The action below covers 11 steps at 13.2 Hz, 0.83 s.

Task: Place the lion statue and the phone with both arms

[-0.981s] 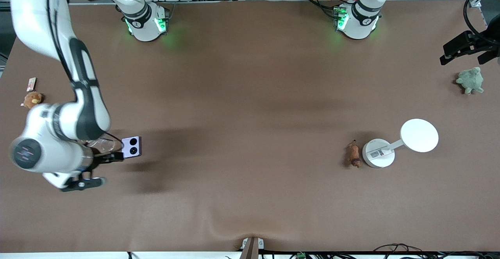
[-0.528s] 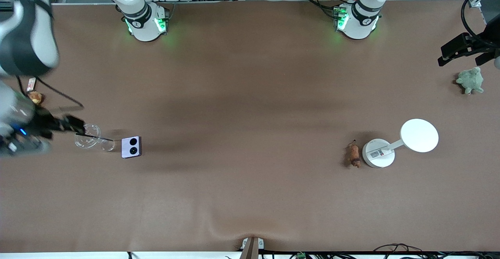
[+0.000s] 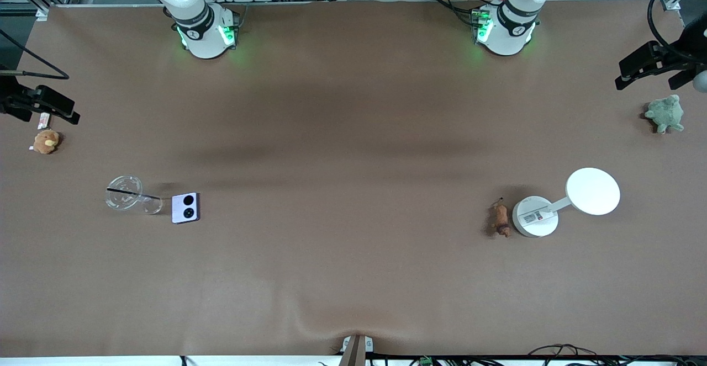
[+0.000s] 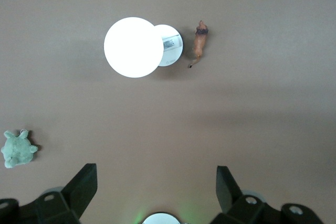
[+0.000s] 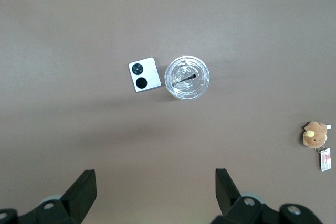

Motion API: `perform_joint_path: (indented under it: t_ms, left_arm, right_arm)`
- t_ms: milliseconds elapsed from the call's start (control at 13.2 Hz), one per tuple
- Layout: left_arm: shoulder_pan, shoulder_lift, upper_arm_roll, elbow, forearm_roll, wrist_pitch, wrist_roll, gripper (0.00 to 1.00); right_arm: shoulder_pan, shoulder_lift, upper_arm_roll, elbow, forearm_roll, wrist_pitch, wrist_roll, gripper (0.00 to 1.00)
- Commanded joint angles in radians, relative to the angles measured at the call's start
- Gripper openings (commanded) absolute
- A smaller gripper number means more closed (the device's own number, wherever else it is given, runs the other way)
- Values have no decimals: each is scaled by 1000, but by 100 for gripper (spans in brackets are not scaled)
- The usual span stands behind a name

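High over the counter (image 3: 353, 277), at the right arm's end, hangs the right gripper (image 3: 41, 106) — jaws spread wide apart, holding nothing, up over the counter's edge above the orange-brown plush toy (image 3: 45, 141). In the right wrist view the same gripper (image 5: 155, 195) looks straight down, both fingers (image 5: 81, 192) well clear of everything.

Phone (image 3: 185, 207) (image 5: 144, 75): lilac, squarish, flat on the counter with its two black camera circles up; well apart from the right gripper, nearer the front camera than the plush toy. Just beside it, toward the right arm's end, a clear plastic cup (image 3: 126, 199) (image 5: 187, 77) with a black straw.

Left gripper (image 3: 649, 68) (image 4: 156, 192): jaws likewise wide apart and empty, raised at the left arm's end of the counter, over the spot beside the green plush toy (image 3: 665, 113) (image 4: 17, 149).

Lion statue (image 3: 501, 218) (image 4: 199, 40): reddish-brown, lying on the counter just beside the round base of the white stand (image 3: 563, 203) (image 4: 134, 47) — well apart from the left gripper, nearer the front camera than the green plush toy.
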<state>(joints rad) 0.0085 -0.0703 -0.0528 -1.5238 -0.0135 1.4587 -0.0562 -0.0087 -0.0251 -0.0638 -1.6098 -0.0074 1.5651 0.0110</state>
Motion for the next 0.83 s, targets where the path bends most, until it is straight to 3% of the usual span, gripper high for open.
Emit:
perform_joint_path:
  t_ms: [0,302,755]
  left_arm:
    - [10,-49,-5,-49,-2,35,-20,100]
    - [21,-66,-9,-93,-2,66,-24,100]
    - [22,-52,-1,-58,0,63,-5,100]
  right_arm:
    - [-8,-21,9,-22,-8,3,24,100]
    - [-8,-16,9,-22,6,3,23,100]
    - [-10,-10,10,-21,6,10,6,100]
